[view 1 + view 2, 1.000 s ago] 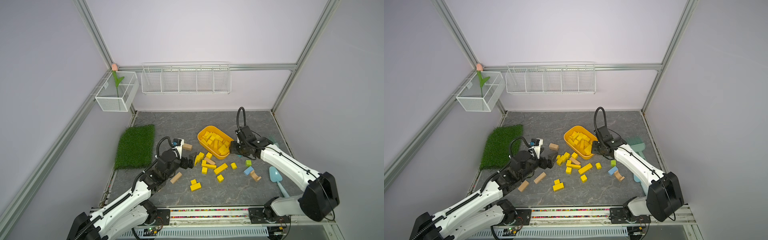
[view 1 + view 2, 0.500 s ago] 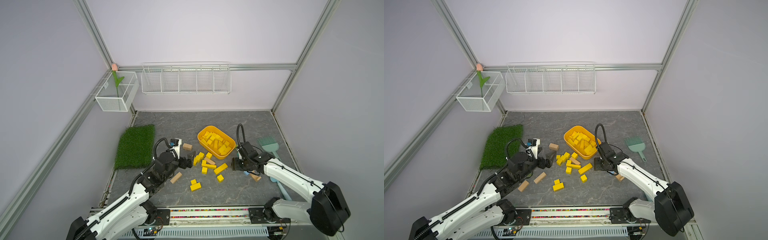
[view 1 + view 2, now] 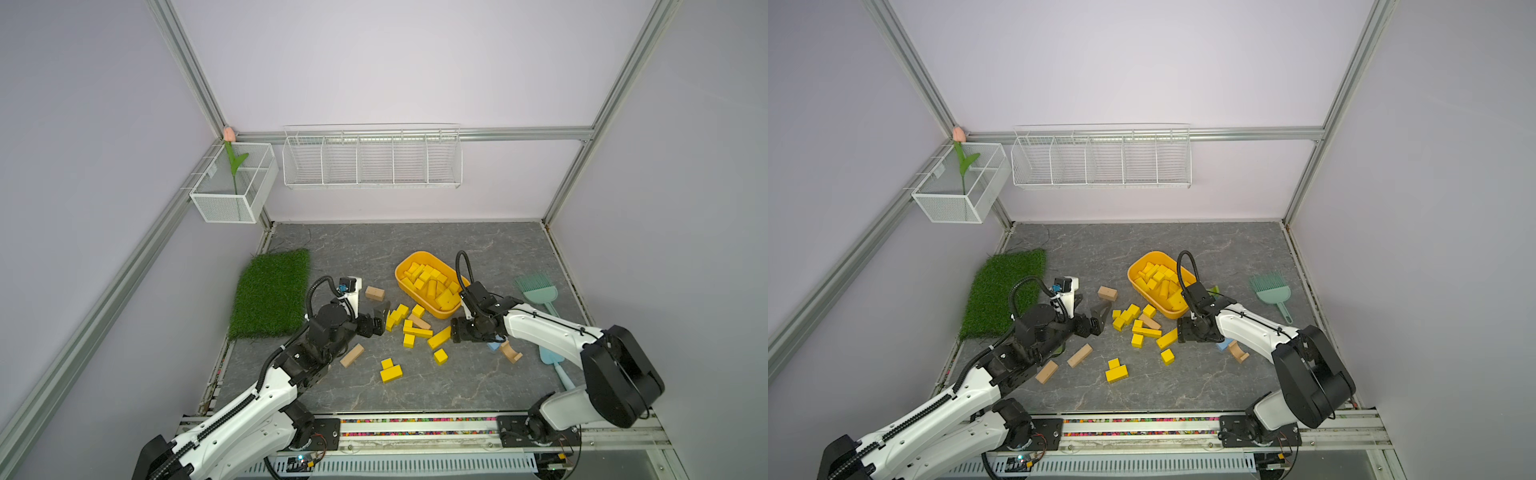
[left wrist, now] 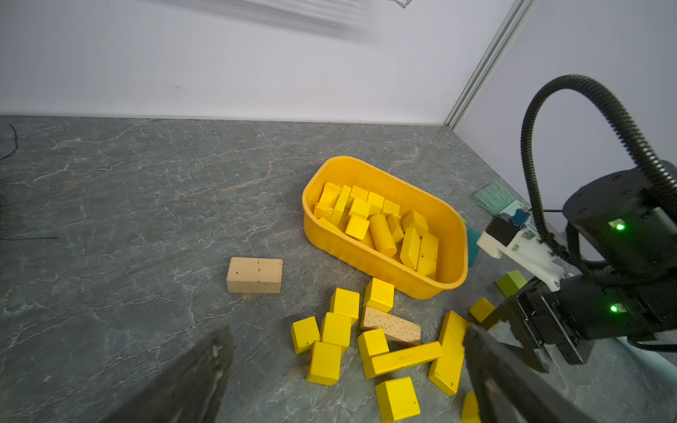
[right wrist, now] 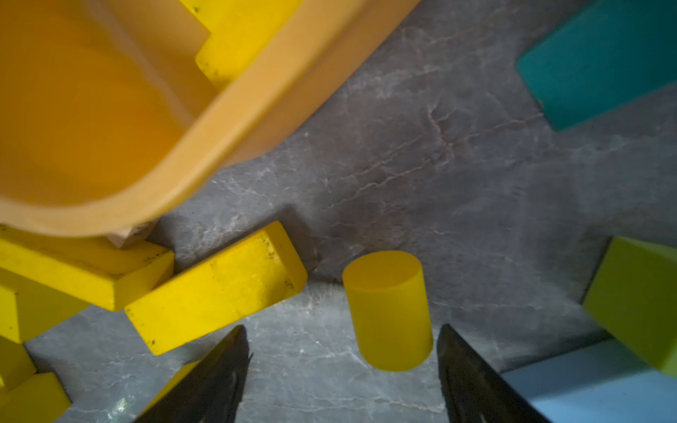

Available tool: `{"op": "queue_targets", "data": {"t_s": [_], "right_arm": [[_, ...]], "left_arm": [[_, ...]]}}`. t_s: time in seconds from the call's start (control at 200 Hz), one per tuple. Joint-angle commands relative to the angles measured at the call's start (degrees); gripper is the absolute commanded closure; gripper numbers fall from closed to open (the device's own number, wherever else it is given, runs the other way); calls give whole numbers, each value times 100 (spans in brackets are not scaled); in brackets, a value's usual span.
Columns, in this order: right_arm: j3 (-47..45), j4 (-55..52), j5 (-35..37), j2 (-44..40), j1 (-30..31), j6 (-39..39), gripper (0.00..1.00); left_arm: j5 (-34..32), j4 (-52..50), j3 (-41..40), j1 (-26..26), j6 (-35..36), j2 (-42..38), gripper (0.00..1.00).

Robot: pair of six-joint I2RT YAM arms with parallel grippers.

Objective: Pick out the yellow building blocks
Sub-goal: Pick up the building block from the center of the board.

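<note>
Right end effector (image 5: 342,340) — jaws apart, empty. Yellow cylinder (image 5: 388,311) stands on end just ahead, in line with the gap — axis vertical; right arm is the nearer.

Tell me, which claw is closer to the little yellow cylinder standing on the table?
Right. The right gripper is open with the yellow cylinder standing just ahead of it. The left gripper, also open, sits across the pile of loose yellow building blocks from it.

A yellow cylinder (image 5: 388,311) stands upright just ahead of parted jaws, beside a yellow bar (image 5: 216,289) and an orange tub (image 5: 146,183).
</note>
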Motion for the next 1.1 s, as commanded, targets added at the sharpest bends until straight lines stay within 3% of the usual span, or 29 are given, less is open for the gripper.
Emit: {"op": "queue_targets", "data": {"t_s": [0.0, 0.245, 0.715, 0.86, 1.095], "right_arm": [[185, -92, 111, 117, -3, 18, 22], [467, -282, 343, 423, -40, 130, 46], [532, -265, 213, 549, -65, 80, 69], [539, -259, 159, 585, -65, 41, 70], [654, -333, 97, 784, -67, 25, 62]], "left_arm": [[-67, -35, -77, 18, -83, -44, 1], [-60, -60, -29, 22, -84, 57, 0], [-51, -52, -11, 27, -70, 92, 0], [-55, -51, -19, 27, -73, 84, 0], [-74, -43, -60, 27, -106, 0, 0]]}}
